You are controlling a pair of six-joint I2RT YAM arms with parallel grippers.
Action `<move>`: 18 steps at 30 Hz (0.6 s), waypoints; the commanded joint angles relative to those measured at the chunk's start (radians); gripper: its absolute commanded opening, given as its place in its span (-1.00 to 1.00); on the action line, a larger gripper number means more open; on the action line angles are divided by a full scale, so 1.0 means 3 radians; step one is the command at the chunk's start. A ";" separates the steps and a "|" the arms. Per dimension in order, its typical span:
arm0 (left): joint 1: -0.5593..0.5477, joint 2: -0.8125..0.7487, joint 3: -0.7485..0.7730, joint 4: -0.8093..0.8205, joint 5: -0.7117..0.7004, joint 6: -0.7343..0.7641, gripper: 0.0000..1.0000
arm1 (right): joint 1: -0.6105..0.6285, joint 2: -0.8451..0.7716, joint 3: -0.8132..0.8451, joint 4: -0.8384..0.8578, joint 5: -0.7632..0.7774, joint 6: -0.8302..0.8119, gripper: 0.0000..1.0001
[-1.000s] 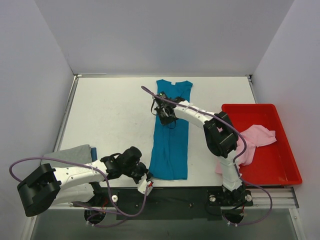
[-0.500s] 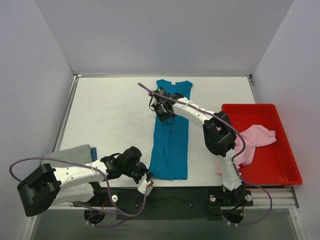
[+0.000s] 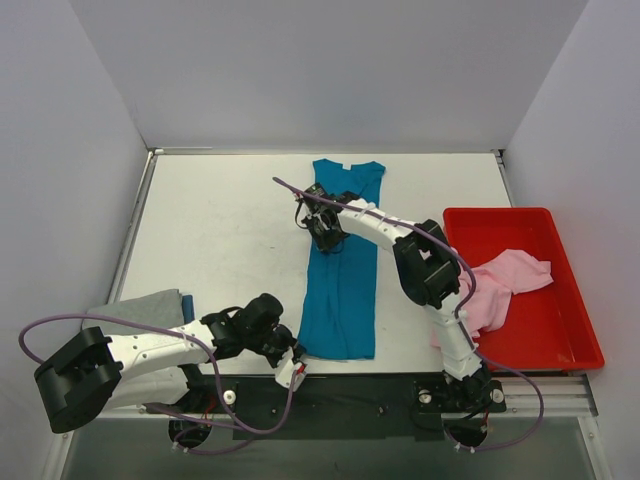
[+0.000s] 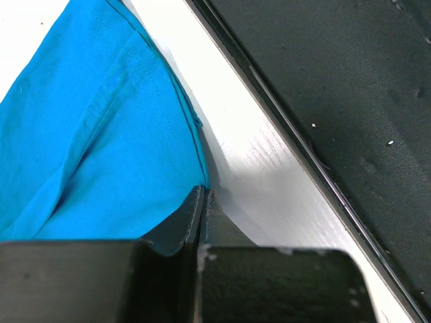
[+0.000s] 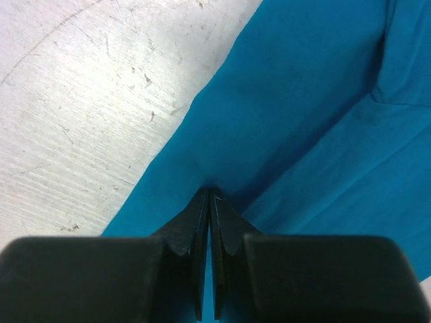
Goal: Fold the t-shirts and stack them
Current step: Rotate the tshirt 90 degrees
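Left gripper [image 4: 203,196] is closed right at the near-left hem corner of the teal t-shirt [image 3: 342,290]. Cloth looks nipped between the fingers. Probably an anchor, so the hem doesn't drag when the far end gets moved.

Grey t-shirt [image 3: 140,308] sits at the near-left of the table [image 3: 220,230], partly under the left arm, well apart from the teal one. It reads as the start of the stack.

Teal tee lies lengthwise mid-table as a narrow strip, collar far, hem near. My guess is sleeves are already in and the lengthwise fold comes next.

Right gripper [image 5: 210,192] is clamped on the strip's left edge, up toward the collar end. Creases converge on its fingertips, so it has cloth.

Pink t-shirt [image 3: 510,280] is crumpled in the red tray [image 3: 570,300], spilling over its near-left rim, unfolded and waiting.

Risk: a one-layer pinch would let the fold peel open.
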 commanded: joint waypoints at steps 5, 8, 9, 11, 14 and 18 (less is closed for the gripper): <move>-0.0022 -0.0023 0.0003 0.0050 0.0075 0.0081 -1.00 | -0.0008 -0.0229 -0.0136 -0.0189 0.0443 -0.0139 -1.00; -0.0022 -0.0023 0.0003 0.0045 0.0070 0.0081 -1.00 | -0.0008 -0.0285 -0.0136 -0.0194 0.0464 -0.0154 -1.00; -0.0022 -0.0023 0.0008 0.0045 0.0070 0.0081 -1.00 | -0.0003 -0.0306 -0.0131 -0.0194 0.0464 -0.0154 -1.00; -0.0022 -0.0023 0.0008 0.0045 0.0070 0.0081 -1.00 | -0.0003 -0.0321 -0.0120 -0.0189 0.0464 -0.0159 -1.00; -0.0022 -0.0023 0.0008 0.0045 0.0070 0.0081 -1.00 | -0.0003 -0.0337 -0.0120 -0.0194 0.0438 -0.0175 -1.00; -0.0022 -0.0028 0.0003 0.0050 0.0075 0.0076 -1.00 | 0.0018 -0.0367 -0.0161 -0.0184 0.0402 -0.0175 -1.00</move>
